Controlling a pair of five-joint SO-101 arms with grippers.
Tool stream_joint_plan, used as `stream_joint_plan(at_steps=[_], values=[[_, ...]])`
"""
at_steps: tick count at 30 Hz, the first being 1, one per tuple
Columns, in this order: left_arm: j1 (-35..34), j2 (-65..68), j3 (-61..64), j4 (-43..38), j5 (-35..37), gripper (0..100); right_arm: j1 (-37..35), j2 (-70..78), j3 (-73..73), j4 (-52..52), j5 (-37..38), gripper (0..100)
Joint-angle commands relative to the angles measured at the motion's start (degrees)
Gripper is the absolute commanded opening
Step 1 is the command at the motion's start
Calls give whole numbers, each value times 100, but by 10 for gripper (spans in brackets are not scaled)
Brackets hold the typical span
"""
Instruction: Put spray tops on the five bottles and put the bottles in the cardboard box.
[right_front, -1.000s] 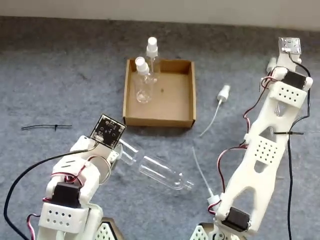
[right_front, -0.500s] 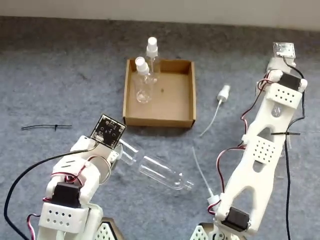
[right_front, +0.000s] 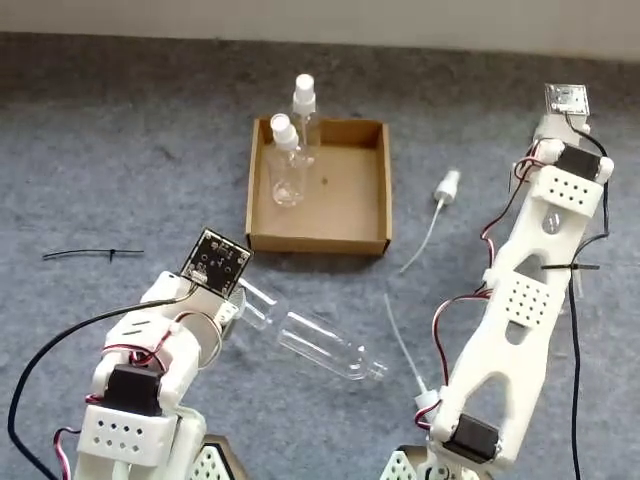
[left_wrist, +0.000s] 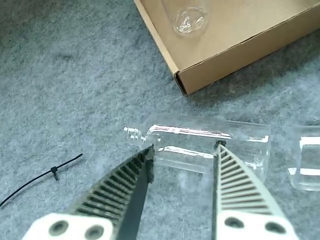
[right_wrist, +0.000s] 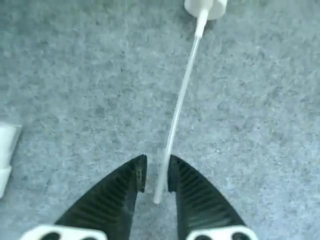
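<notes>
Left gripper (left_wrist: 184, 150): released, jaws wide, tips over a clear bottle (left_wrist: 200, 145) with no top. It lies on its side on the grey carpet (right_front: 120, 150), just near of the box (right_front: 350, 200). A second bare bottle (right_front: 335, 350) lies to its right. Two topped bottles stand at the box's far-left corner, one (right_front: 285, 160) beside the other (right_front: 303, 115).

Right gripper (right_wrist: 156, 165): far right, jaws slightly parted, straddling the thin white tube (right_wrist: 179, 105) of a spray top (right_wrist: 205, 7). Not clamped.
</notes>
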Motion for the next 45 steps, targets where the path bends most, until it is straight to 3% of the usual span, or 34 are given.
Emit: stream_joint_plan(at_steps=[1, 9, 19, 37, 45], values=[[92, -48, -40, -97, 26, 182, -40, -312, -585, -84, 62, 5], [92, -48, -40, -97, 26, 182, 48, -347, -593, -22, 70, 5], [92, -48, -40, -105, 26, 182, 259, -1226, -585, 1130, 79, 5], [92, -48, -40, -97, 26, 182, 1024, -3090, -558, 1147, 44, 5], [92, -48, -40, -97, 26, 182, 708, -3336, 1086, 998, -211, 7]])
